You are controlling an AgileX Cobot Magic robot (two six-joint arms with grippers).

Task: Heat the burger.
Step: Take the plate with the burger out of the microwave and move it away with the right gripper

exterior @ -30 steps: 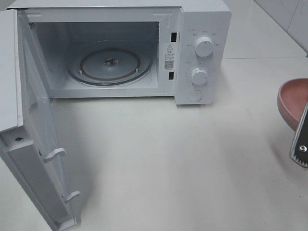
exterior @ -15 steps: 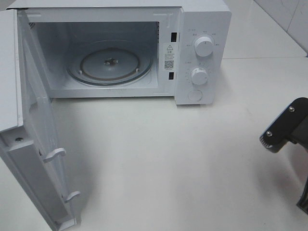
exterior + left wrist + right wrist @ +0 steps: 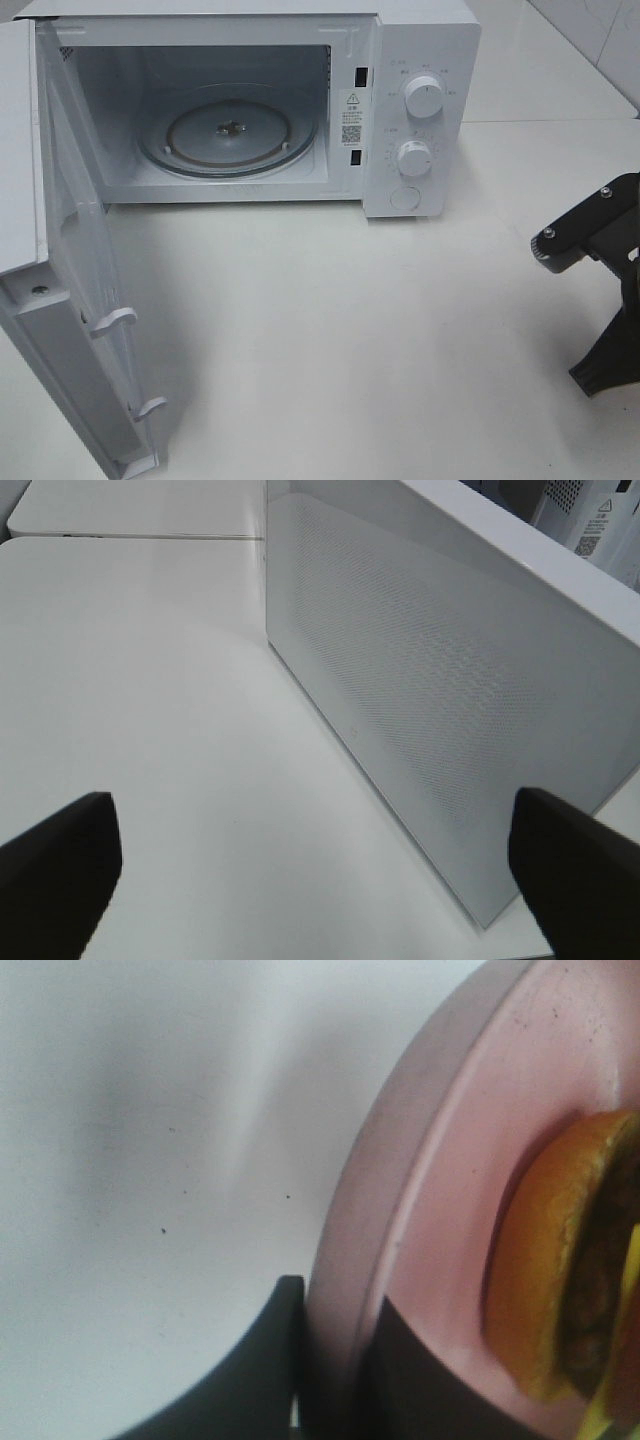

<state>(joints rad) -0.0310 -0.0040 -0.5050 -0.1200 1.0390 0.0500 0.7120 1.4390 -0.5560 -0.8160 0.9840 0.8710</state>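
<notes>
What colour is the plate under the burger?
Pink; the plate shows best in the right wrist view, with the burger on it.

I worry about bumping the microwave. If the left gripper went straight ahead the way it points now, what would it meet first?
Probably the open microwave door: its mesh face stands ahead of the open left gripper, angled across the right of its line. Depth is unclear; it might skim the white table first.

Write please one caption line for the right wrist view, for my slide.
Right gripper shut on the rim of the pink plate carrying the burger.
</notes>
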